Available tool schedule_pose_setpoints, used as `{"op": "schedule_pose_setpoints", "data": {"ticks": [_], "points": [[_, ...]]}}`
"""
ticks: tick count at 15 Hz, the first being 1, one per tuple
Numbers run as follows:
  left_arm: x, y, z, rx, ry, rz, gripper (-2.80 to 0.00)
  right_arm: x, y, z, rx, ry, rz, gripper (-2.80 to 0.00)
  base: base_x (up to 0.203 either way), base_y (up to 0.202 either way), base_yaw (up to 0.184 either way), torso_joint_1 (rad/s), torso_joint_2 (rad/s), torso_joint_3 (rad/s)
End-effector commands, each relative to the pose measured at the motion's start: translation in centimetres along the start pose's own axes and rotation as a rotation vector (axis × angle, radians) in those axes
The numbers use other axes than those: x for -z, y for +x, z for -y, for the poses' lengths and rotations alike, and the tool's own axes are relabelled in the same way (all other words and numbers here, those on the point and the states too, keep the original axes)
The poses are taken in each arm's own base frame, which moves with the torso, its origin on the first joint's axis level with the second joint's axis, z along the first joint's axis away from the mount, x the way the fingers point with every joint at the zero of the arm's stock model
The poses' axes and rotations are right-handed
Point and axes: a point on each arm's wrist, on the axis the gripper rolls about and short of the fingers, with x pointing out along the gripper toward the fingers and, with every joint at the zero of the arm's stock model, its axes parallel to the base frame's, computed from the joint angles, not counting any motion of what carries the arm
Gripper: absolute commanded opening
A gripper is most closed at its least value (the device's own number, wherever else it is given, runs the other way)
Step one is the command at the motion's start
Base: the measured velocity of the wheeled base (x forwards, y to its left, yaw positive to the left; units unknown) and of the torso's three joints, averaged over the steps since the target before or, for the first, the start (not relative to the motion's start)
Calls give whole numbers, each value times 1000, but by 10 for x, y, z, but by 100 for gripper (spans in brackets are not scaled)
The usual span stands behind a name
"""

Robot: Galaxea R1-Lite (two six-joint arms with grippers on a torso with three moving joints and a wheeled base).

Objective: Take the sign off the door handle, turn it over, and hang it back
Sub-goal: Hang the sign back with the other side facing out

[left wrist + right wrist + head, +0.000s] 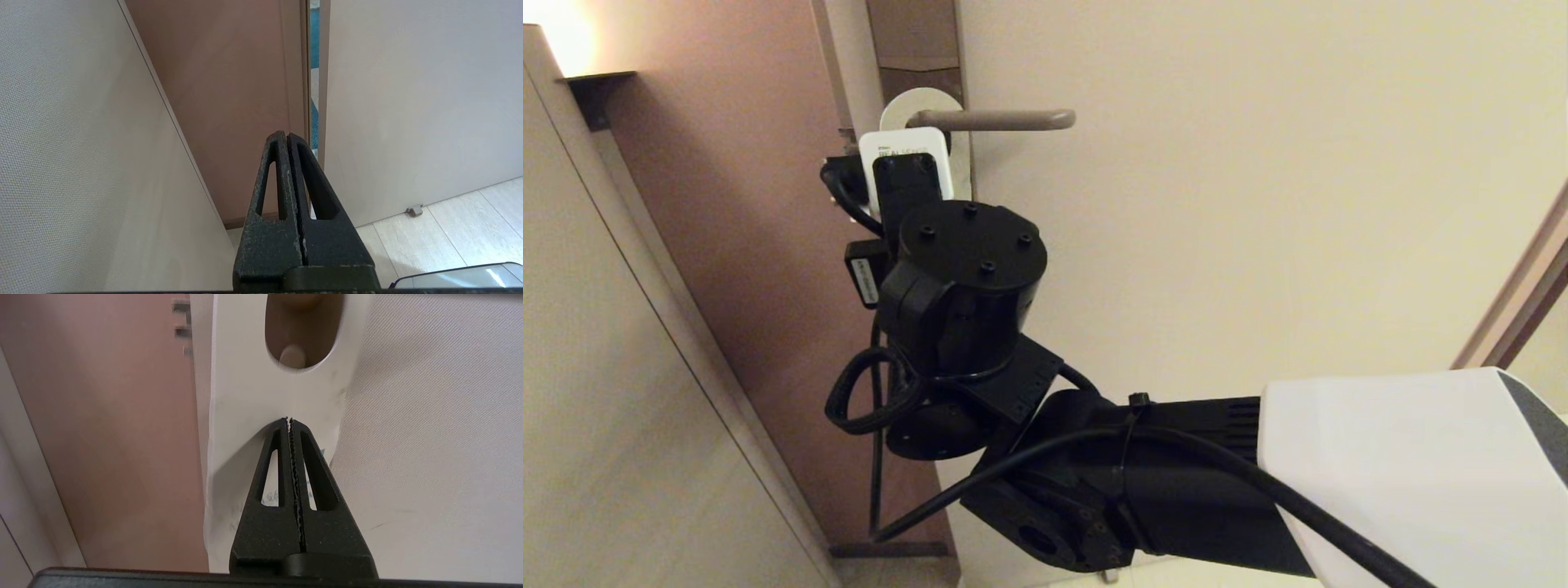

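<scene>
The sign hangs on the door handle, white side out; only its rounded top shows above my right wrist camera. In the right wrist view the white sign fills the middle, and the handle's end shows through its oval hole. My right gripper is shut, its tips lying over the sign's face just below the hole, with nothing visibly between the jaws. Faint teal print shows behind the fingers. My left gripper is shut and empty, parked low and pointing at the door's edge.
The brown lock plate runs up behind the handle. The beige door spreads to the right and a brown frame panel to the left. A narrow gap separates door and frame. A small doorstop sits on the tiled floor.
</scene>
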Motion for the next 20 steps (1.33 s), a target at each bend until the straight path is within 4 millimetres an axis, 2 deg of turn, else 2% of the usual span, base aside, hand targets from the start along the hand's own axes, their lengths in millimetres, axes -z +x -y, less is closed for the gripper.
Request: {"op": "schedule_pose_setpoints", "data": {"ticks": [1, 6, 17, 20], "points": [[0, 0, 0, 0, 0, -1, -280, 7, 1, -3, 4, -6, -4, -280, 0, 0, 0, 0, 0, 0], [0, 0, 0, 0, 0, -1, -280, 7, 7, -10, 10, 26, 25, -280, 0, 0, 0, 0, 0, 0], [0, 0, 0, 0, 0, -1, -280, 31, 10, -19, -44, 9, 12, -280, 0, 0, 0, 0, 0, 0], [0, 0, 0, 0, 0, -2, -280, 26, 8, -15, -43, 13, 7, -280, 0, 0, 0, 0, 0, 0]]}}
